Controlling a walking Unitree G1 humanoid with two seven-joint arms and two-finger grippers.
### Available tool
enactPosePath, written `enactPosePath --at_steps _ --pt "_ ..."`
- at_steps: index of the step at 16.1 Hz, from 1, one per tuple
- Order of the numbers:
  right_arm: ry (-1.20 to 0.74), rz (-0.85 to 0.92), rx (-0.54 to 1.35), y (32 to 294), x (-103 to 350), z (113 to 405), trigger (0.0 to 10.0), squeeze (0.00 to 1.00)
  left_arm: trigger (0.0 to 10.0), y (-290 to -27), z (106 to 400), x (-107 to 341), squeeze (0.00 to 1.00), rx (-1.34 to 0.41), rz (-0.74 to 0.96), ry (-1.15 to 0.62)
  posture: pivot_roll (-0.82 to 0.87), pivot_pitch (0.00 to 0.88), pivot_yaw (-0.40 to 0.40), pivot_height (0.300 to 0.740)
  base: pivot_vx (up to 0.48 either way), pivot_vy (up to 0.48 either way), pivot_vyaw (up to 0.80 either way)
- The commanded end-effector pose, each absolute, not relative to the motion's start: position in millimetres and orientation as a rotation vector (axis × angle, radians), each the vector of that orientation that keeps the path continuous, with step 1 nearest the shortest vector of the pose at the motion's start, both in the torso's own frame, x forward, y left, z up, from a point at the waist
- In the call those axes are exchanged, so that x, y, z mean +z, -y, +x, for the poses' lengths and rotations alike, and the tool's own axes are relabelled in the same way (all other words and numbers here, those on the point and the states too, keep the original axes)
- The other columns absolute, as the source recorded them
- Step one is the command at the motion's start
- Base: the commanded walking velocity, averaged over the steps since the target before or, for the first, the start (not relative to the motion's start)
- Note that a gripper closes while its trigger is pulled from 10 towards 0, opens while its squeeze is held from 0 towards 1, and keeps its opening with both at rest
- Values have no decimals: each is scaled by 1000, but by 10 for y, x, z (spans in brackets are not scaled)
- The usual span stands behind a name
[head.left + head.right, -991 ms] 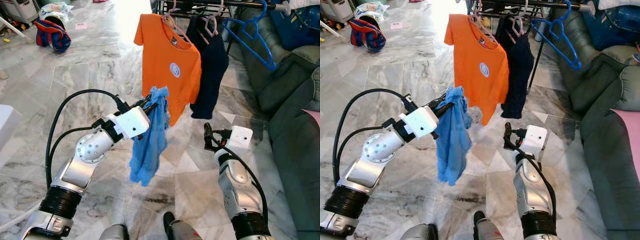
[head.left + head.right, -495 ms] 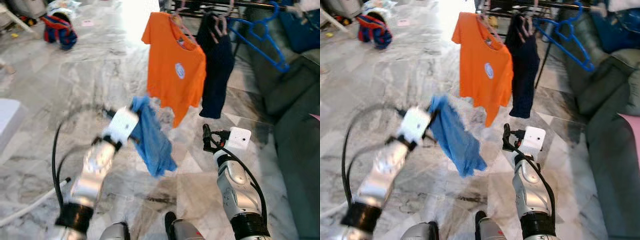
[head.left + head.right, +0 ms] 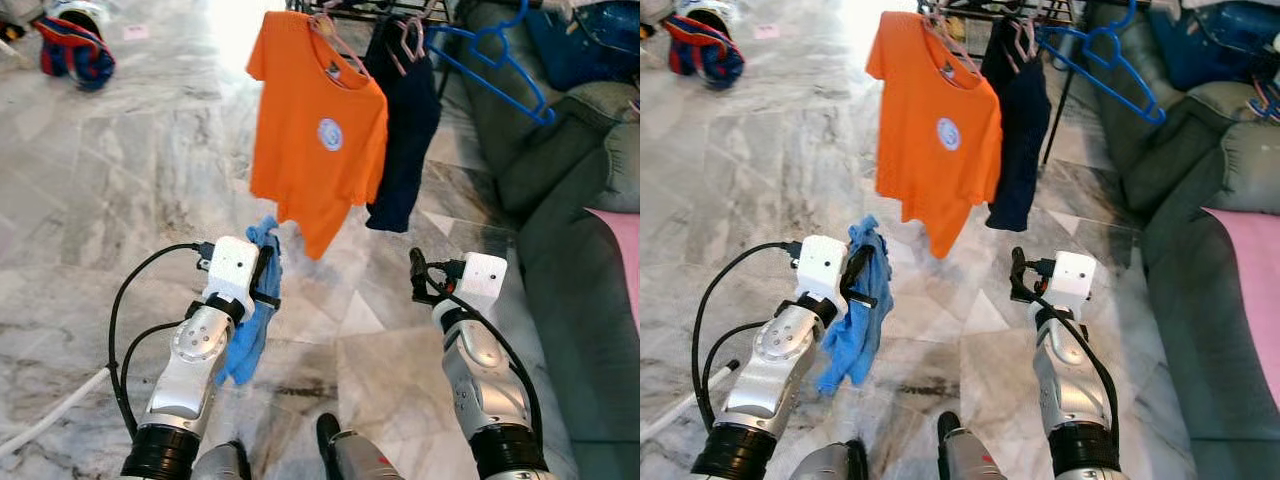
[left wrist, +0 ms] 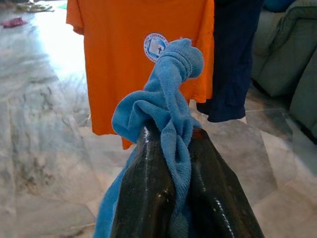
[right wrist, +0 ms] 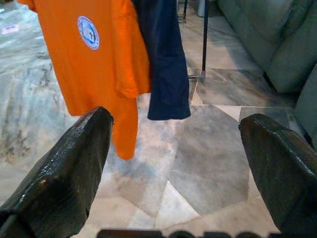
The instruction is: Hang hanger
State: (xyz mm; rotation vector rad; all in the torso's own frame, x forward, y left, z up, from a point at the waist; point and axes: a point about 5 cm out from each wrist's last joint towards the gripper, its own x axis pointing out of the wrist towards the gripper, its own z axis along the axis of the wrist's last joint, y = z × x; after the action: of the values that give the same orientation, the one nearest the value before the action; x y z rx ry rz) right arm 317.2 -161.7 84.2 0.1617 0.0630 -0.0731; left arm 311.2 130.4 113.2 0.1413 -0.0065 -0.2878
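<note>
A marble floor spreads under everything; a grey-green sofa runs along the robot's right; at the top a dark rack carries an orange shirt on a pink hanger, a navy garment just beside it on its right, and an empty blue hanger further right, hooked on the rail above the sofa; a red and blue bag lies on the floor well apart to the far left.

The left claw is held forward below the orange shirt, its two fingers pressed together on a bunched blue cloth; part of the cloth pokes up past the fingertips and the rest hangs down beside the arm; whether a hanger sits inside the cloth I cannot tell.

The right claw is raised at a like height on the robot's right, fingers spread wide apart with nothing between them, facing the lower hems of the orange shirt and navy garment; a black cable loops off the left wrist.
</note>
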Motion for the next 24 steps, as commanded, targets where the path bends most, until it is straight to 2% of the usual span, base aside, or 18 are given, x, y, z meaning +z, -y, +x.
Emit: enactPosePath --at_steps 1,5,11,20,22,24 --pt "-75 159 -81 1651 818 3145 10000 0 10000 -1310 3106 1153 0 -286 135 9 67 263 -103 740 -345 0 0" --pt "-76 164 -84 1645 813 3141 10000 0 10000 -1313 3130 1175 0 -292 128 -14 66 263 -96 740 -357 0 0" --pt "-74 167 -89 1650 820 3142 10000 0 10000 -1324 3145 1188 0 -304 114 -11 66 263 -97 740 -354 0 -331" --pt "-51 156 -93 1629 856 3146 10000 0 10000 -1307 3121 1338 0 -377 21 73 73 269 -83 740 0 0 0" --pt "-55 145 -82 1622 847 3139 10000 0 10000 -1271 3135 1447 0 -442 99 130 75 273 -83 740 0 0 0" --pt "-69 117 -46 1611 829 3131 10000 0 10000 -1181 3123 1626 0 -599 298 232 77 276 -84 740 0 0 0"
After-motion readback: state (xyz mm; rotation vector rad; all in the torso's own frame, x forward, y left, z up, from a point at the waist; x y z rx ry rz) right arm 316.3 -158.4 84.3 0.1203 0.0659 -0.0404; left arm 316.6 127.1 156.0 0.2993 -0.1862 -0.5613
